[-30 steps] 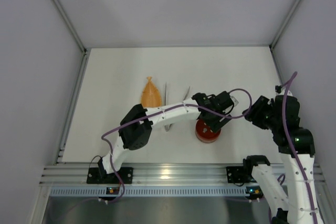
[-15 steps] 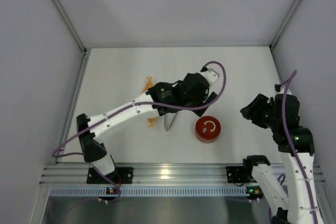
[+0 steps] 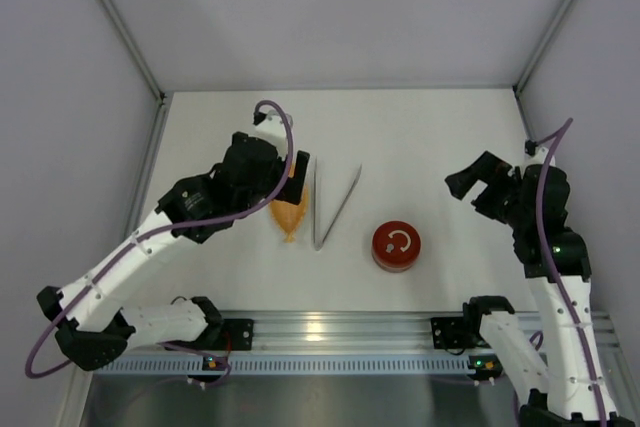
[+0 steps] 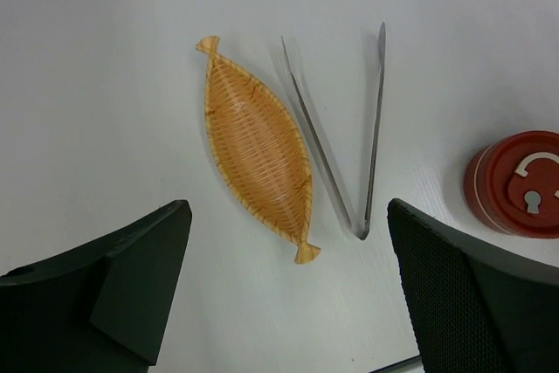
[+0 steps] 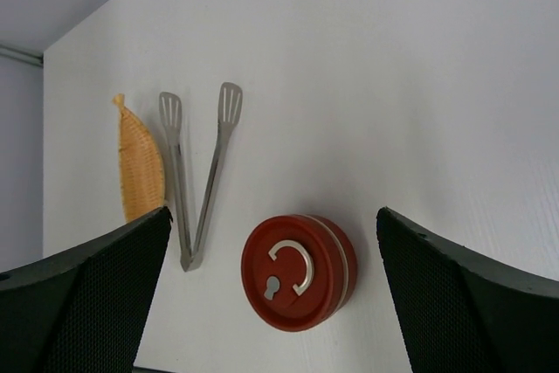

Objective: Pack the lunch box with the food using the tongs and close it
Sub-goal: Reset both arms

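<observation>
White table [image 3: 450, 137] fenced by grey panels on three sides, aluminium rail along the near edge. Left arm [image 3: 150, 237] reaches from its base at the near-left corner diagonally toward the middle of the table; left gripper [image 4: 286, 216] hangs above the woven tray, clear of the surface, jaws spread wide with nothing between them. Right arm [image 3: 550, 247] stands tall by the right edge, its wrist turned in toward the centre; right gripper [image 5: 272, 213] is raised above the table, jaws likewise spread wide, holding nothing. Tongs [image 3: 330, 209] lie flat left of centre, untouched, arms parted in a V: joined end toward the near edge, slotted tips toward the far edge. Woven tray [image 4: 258, 163], orange, boat-shaped with pointed ends, lies just left of the tongs and roughly parallel to their left arm; in the left wrist view its right side edge sits close to that arm. In the top view its far half is hidden under the left gripper. Lunch box [image 3: 396, 245] sits right of the tongs, near the near edge and apart from them, upright, red lid [image 5: 297, 270] seated on it, white curved mark facing up; a pale band shows around the side wall. Neither gripper touches the box
</observation>
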Motion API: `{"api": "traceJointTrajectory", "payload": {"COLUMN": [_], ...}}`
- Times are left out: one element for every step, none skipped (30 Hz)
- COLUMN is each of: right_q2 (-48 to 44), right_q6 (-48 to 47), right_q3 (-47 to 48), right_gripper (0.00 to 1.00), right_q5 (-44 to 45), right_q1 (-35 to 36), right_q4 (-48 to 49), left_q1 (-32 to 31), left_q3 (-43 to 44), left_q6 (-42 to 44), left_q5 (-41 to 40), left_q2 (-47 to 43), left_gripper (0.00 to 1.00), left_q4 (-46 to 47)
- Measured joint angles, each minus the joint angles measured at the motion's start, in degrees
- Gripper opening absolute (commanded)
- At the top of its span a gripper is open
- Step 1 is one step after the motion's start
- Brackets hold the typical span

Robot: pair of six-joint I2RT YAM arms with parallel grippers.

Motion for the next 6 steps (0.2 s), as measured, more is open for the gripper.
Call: {"api": "traceJointTrajectory", "payload": {"right_q2": [0.20, 0.42, 0.48, 0.68, 0.83, 0.90], "right_q6": [0.13, 0.15, 0.13, 0.11, 0.13, 0.13], "right_q3": [-0.61, -1.29, -1.86, -2.43, -2.78, -2.91], "right_gripper": [1.00, 1.00, 0.99, 0.99, 0.99, 0.99], "right_q5": [-0.44, -0.94, -1.38, -1.81, -2.16, -2.36], "right_q1": [0.00, 0.00, 0.00, 0.00, 0.00, 0.00], "right_q4": [0.98, 1.95, 2.78, 3.58, 4.31, 4.48], "left_q1": [0.00, 0.00, 0.00, 0.00, 0.00, 0.02], "left_q3": [-1.09, -2.12, -2.95, -3.89, -4.66, -5.18], "left_q6": [-0.24, -0.50, -0.70, -0.90, -0.96, -1.09], "left_q5": [-0.28, -0.50, -0.61, -0.74, -0.79, -0.79], "left_q2": [-0.37, -0.59, -0.72, -0.98, -1.18, -1.36], "left_gripper": [0.99, 0.99, 0.99, 0.99, 0.99, 0.99], "left_q4": [-0.02, 0.00, 0.02, 0.15, 0.15, 0.11]}}
